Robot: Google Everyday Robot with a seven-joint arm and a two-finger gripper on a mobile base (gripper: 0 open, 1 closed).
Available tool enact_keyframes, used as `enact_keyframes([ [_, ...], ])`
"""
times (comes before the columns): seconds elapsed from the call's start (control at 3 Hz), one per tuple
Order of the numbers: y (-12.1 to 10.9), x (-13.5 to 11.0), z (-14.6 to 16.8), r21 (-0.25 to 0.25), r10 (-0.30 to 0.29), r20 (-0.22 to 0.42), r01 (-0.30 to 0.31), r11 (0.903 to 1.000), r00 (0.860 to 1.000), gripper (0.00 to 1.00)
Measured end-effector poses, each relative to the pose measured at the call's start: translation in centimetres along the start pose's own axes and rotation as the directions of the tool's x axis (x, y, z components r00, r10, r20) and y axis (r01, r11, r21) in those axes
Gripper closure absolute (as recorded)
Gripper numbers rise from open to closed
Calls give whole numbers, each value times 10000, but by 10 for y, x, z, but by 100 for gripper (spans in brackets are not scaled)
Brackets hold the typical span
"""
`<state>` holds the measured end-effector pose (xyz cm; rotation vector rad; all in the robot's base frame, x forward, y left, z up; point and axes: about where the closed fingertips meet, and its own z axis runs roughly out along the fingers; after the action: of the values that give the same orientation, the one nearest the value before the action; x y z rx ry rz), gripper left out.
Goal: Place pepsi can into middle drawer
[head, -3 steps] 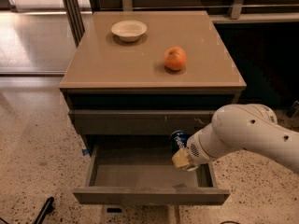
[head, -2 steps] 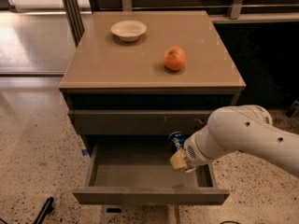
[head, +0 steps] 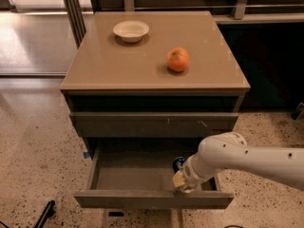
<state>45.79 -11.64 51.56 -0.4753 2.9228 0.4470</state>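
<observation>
The middle drawer [head: 152, 199] is pulled open at the bottom of the cabinet, and its flat grey floor [head: 133, 175] shows. My gripper [head: 181, 174] reaches down into the drawer's right side from the white arm [head: 237, 158]. It is shut on the pepsi can [head: 178, 163]. Only a small dark blue part of the can shows behind the wrist, low inside the drawer near its back right. I cannot tell whether the can touches the floor.
A closed drawer front with pale scuffs [head: 154, 124] sits just above the open drawer. On the cabinet top [head: 118, 65] stand a white bowl [head: 130, 30] and an orange fruit [head: 178, 59]. A dark object [head: 45, 212] lies on the speckled floor at the lower left.
My gripper and the can have moved down and slightly left, deeper into the open drawer. The drawer, the bowl and the orange have not moved.
</observation>
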Motion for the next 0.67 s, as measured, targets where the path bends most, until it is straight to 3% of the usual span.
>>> enact_keyframes([
  [0.33,-14,-6,58,-433,541,-383,-557,9975,9978,100],
  [0.67,-21,-32,92,-606,376,-597,-412,9973,9975,100],
])
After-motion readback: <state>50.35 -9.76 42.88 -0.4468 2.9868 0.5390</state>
